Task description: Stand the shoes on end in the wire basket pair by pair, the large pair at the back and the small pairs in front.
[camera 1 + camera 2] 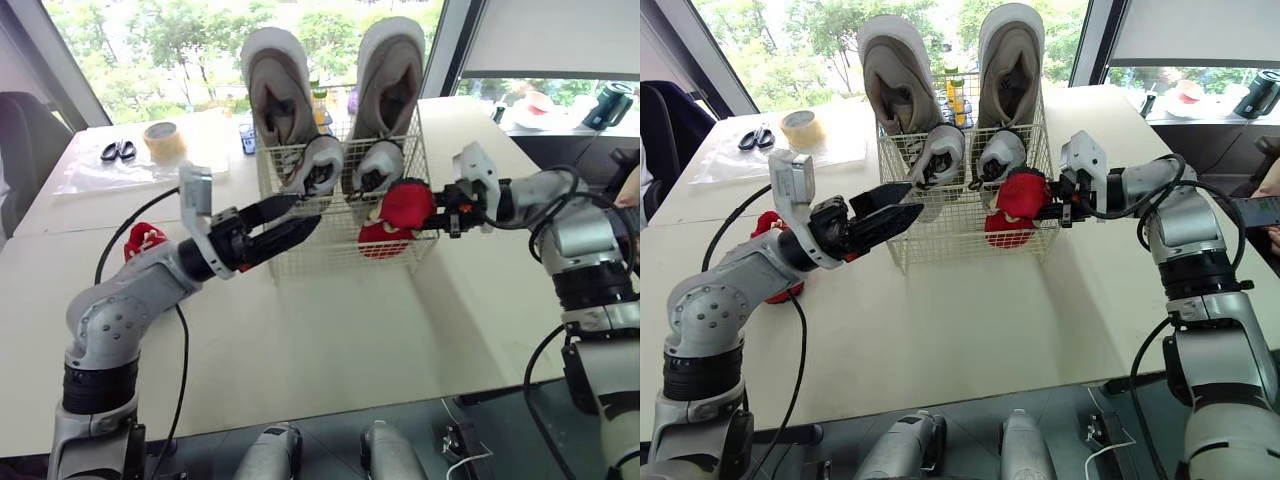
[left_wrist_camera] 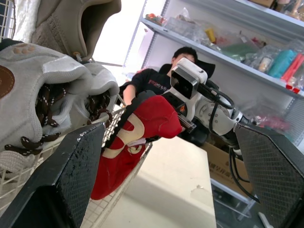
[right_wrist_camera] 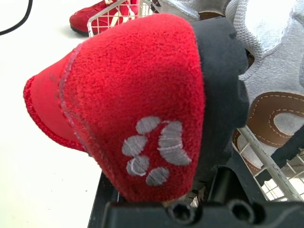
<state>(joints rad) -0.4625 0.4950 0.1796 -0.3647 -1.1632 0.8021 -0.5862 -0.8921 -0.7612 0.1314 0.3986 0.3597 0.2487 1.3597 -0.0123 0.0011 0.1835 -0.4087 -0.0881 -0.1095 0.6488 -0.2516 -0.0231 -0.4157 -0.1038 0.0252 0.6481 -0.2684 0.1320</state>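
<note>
Front row in hand now, by the look of it: large pair (image 1: 388, 80) already standing on end at the back of the basket (image 1: 930, 245), small grey pair (image 1: 322, 165) upright just ahead of them. Right gripper (image 1: 442, 208) pinched shut on the heel of a small red shoe (image 1: 405, 205), holding it at the basket's front right corner, heel up, lower part seemingly inside the wire. Next, probably: lowering it to the bottom, then letting go without tipping it onto the grey pair. Left gripper (image 1: 915, 198) spread apart, holding nothing, hovering at the front left of the basket, near the grey pair, contact not clear. Second red shoe (image 1: 146, 240) lying on the table (image 1: 330, 340) beside the left arm, well apart from the basket, not yet fetched
</note>
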